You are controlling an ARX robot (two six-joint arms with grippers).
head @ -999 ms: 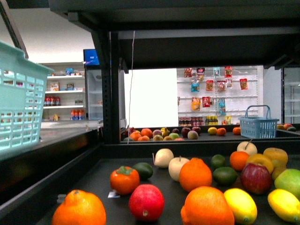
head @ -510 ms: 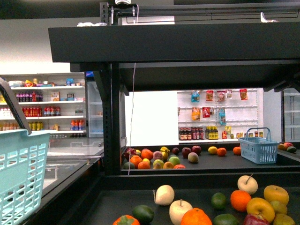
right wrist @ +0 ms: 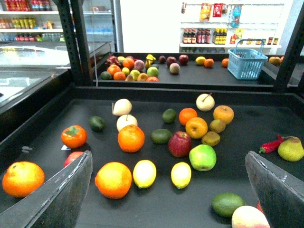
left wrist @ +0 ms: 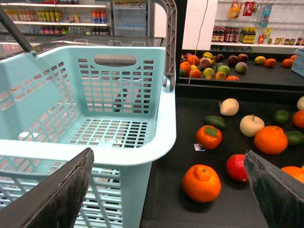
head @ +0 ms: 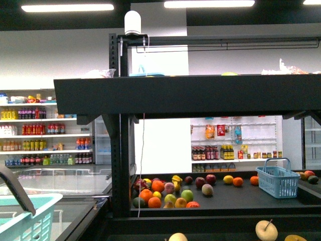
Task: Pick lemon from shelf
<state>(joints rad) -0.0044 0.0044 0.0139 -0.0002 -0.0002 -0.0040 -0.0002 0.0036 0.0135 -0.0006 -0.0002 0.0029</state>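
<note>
Two lemons (right wrist: 144, 173) (right wrist: 181, 175) lie side by side on the near black shelf tier (right wrist: 142, 209) in the right wrist view, between a large orange (right wrist: 113, 179) and a green apple (right wrist: 203, 157). My right gripper (right wrist: 167, 156) is open and empty above them, its fingers (right wrist: 61, 199) wide apart on either side. My left gripper (left wrist: 168, 161) is open and empty over the rim of a light teal basket (left wrist: 95, 95) and an orange (left wrist: 202, 183). No lemon shows there. The front view shows the shelf (head: 180, 95) but neither gripper.
Oranges, apples, limes, avocados, a persimmon (right wrist: 74, 136) and a red chilli (right wrist: 270, 145) lie scattered on the tier. A blue basket (right wrist: 246, 63) and more fruit sit on the far tier. Thick black posts (right wrist: 78, 42) frame the sides. Store racks with bottles stand behind.
The front view has risen: the near tier's fruit has dropped almost out of frame, and the upper tier, ceiling lights and far racks now show. The teal basket sits lower in view.
</note>
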